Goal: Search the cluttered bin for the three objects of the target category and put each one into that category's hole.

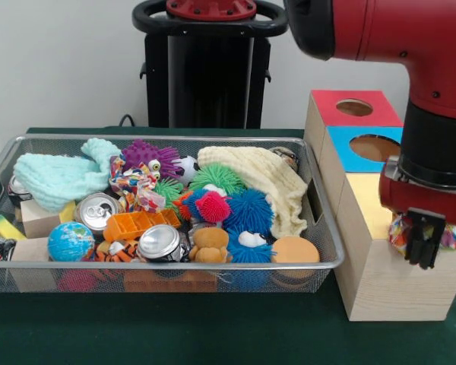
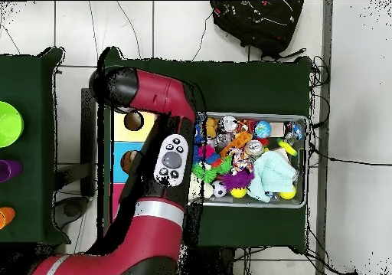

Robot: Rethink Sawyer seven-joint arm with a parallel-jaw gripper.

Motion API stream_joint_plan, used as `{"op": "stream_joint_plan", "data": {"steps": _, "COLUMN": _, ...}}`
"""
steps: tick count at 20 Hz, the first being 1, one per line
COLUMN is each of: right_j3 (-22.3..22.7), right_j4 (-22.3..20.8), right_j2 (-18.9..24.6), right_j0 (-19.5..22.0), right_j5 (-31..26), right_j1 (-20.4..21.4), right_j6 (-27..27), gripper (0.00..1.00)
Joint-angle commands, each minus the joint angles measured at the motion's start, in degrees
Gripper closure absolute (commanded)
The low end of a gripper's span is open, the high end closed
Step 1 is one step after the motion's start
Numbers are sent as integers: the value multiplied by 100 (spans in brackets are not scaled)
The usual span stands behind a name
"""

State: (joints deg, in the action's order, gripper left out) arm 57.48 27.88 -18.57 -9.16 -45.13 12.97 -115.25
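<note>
My gripper (image 1: pixel 422 255) hangs in front of the nearest, yellow-topped wooden box and hides that box's hole. It is shut on a multicoloured knotted rope toy (image 1: pixel 399 233) that sticks out on both sides of the black fingers. A similar colourful rope toy (image 1: pixel 137 185) lies in the wire bin (image 1: pixel 213 266) among spiky balls, cans and cloths. Behind the yellow box stand a blue-topped box with its hole (image 1: pixel 375 147) and a red-topped box with its hole (image 1: pixel 354 107). In the overhead view the arm (image 2: pixel 170 161) covers the gripper.
The bin holds a blue spiky ball (image 1: pixel 248 211), two drink cans (image 1: pixel 97 211), a globe ball (image 1: pixel 70 242), a cream cloth (image 1: pixel 262 179) and a mint cloth (image 1: pixel 61 176). Overhead, the bin (image 2: pixel 306 165) lies right of the boxes (image 2: pixel 134 121). A black bag (image 2: pixel 256 23) rests on the floor.
</note>
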Motion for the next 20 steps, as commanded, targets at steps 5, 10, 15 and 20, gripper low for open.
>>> {"op": "stream_joint_plan", "data": {"steps": 5, "right_j3": 1877, "right_j4": 148, "right_j2": 379, "right_j0": -345, "right_j5": 984, "right_j1": 1058, "right_j6": -1422, "gripper": 100}}
{"op": "stream_joint_plan", "data": {"steps": 10, "right_j3": 2506, "right_j4": 324, "right_j2": 278, "right_j0": -649, "right_j5": -3, "right_j1": 2116, "right_j6": -1365, "gripper": 100}}
{"op": "stream_joint_plan", "data": {"steps": 15, "right_j3": 2836, "right_j4": 467, "right_j2": 528, "right_j0": -581, "right_j5": -59, "right_j1": 2540, "right_j6": -981, "gripper": 100}}
{"op": "stream_joint_plan", "data": {"steps": 20, "right_j3": 2754, "right_j4": 433, "right_j2": 751, "right_j0": -274, "right_j5": 175, "right_j1": 2535, "right_j6": -503, "gripper": 100}}
